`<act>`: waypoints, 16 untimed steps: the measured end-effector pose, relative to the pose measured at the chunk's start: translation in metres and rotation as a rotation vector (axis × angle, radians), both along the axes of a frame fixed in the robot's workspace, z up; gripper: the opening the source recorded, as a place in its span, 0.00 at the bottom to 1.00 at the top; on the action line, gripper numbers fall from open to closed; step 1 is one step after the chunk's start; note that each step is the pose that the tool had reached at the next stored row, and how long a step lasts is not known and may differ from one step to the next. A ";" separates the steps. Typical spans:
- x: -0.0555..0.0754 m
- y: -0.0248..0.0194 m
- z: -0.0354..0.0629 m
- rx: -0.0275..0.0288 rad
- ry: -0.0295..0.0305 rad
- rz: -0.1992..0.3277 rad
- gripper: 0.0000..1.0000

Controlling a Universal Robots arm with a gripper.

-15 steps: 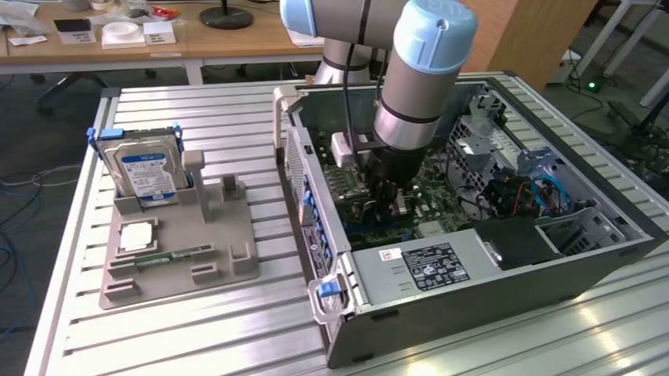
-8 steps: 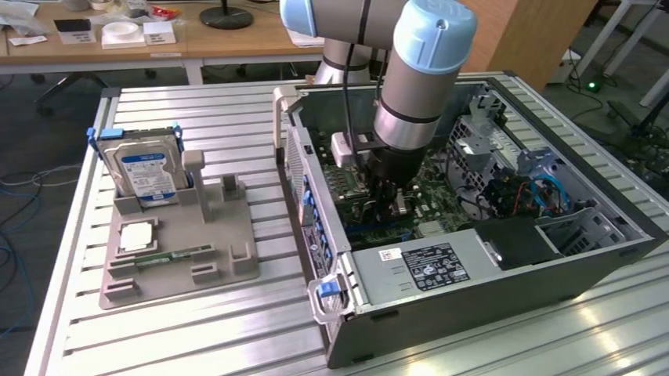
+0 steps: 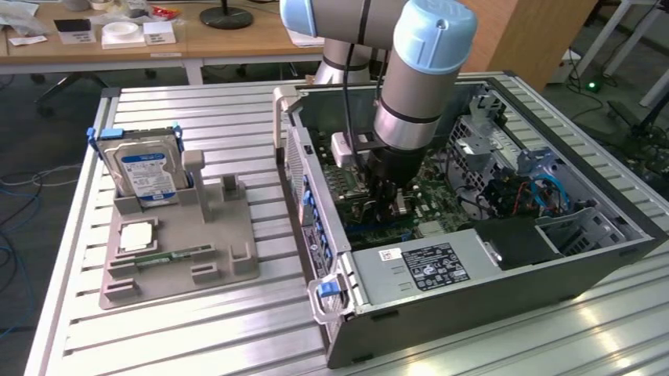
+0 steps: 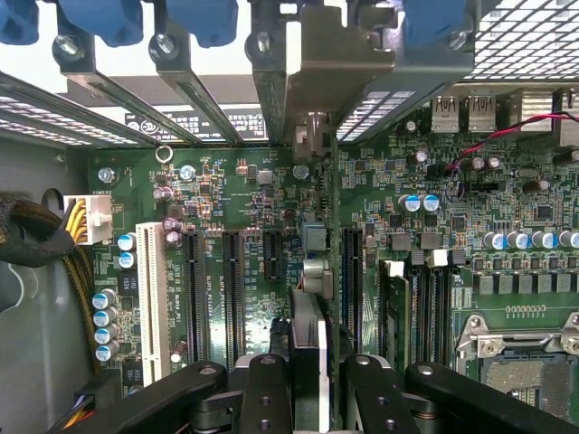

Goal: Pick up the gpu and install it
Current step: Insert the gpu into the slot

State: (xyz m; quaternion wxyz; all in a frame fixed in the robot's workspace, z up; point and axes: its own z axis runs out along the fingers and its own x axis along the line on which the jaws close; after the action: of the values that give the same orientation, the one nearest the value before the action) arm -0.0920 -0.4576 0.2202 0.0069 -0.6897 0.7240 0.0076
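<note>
My fingers [image 4: 308, 380] are closed on the gpu [image 4: 333, 271], held edge-on and upright over the motherboard [image 4: 235, 190] inside the open computer case [image 3: 502, 282]. In the wrist view the card's silver bracket [image 4: 317, 81] stands at the rear slot openings, among the blue latches [image 4: 118, 18]. In the exterior view my arm [image 3: 418, 78] reaches down into the case at the frame's centre. At the left of that frame, a hard drive [image 3: 144, 174] stands in the grey holder [image 3: 199, 251] on the tabletop [image 3: 209, 329].

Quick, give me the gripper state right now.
Gripper: closed on the gpu, held edge-on above the motherboard slots inside the computer case.
</note>
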 end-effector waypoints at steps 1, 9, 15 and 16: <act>0.000 0.0000 0.0000 0.0000 0.0000 0.000 0.27; 0.000 -0.0001 -0.0003 -0.0001 0.0000 0.000 0.27; -0.002 -0.0001 -0.0020 -0.0008 -0.0014 0.000 0.27; -0.002 -0.0001 -0.0022 -0.0010 -0.0018 0.000 0.27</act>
State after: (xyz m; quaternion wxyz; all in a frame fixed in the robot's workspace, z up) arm -0.0942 -0.4577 0.2180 0.0072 -0.6898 0.7240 0.0066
